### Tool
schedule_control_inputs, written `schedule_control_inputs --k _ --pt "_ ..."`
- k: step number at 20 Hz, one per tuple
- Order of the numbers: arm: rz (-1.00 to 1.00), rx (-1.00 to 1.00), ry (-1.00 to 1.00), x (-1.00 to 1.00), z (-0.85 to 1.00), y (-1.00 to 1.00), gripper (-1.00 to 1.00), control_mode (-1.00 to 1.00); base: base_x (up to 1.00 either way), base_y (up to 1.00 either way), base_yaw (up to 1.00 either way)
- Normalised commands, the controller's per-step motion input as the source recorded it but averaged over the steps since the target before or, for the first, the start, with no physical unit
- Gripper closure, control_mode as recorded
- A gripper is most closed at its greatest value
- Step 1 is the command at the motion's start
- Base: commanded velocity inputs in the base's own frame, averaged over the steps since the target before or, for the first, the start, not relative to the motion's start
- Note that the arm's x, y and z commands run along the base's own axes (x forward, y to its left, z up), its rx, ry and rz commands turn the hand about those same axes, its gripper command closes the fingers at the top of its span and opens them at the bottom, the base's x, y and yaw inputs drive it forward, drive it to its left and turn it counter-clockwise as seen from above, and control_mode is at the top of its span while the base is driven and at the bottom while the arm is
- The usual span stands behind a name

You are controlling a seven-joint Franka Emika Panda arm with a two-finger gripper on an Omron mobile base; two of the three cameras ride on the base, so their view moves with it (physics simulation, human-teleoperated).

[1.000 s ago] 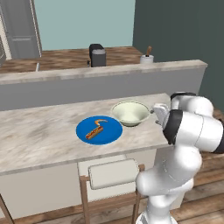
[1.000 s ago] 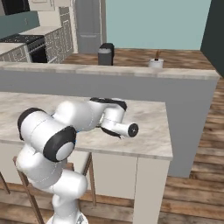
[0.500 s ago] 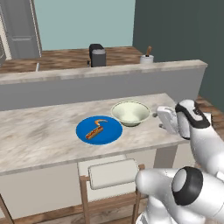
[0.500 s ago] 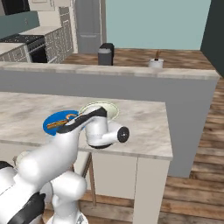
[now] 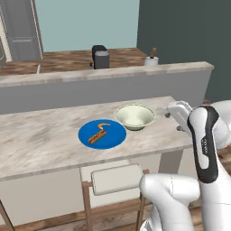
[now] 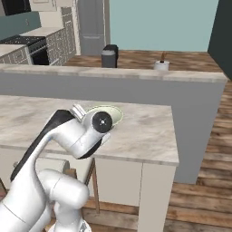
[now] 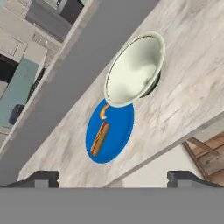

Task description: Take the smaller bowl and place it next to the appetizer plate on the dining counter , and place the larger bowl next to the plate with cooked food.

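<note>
The tool has its two dark fingertips spread wide apart with nothing between them, and it's up in the air off the worktop's near edge, looking down at the dishes. Closest to it is the larger bowl, cream-white, sitting upright on the marbled worktop and empty inside. Its rim is just beside the blue plate, maybe just touching, hard to tell. From the hand view the bowl slightly overlaps the plate edge. The plate has a hot-dog-looking thing and an orange curl on it. In the right base view the bowl peeks out behind the arm's wrist. Under the worktop edge there's a stool with a pale cushion. Farther back, behind the raised ledge, a dark appliance and a small white pot.
</note>
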Motion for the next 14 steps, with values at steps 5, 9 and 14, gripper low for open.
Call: schedule_control_inputs --k 5,9,14 --pt "0.00 -0.17 -0.21 -0.84 0.63 0.18 -1.00 -1.00 0.00 0.00 0.00" --pt "0.00 -0.17 -0.01 -0.38 0.75 0.13 -1.00 -1.00 0.00 0.00 0.00" --pt "0.00 -0.15 -0.01 -0.31 0.65 0.06 -1.00 -1.00 0.00 0.00 0.00"
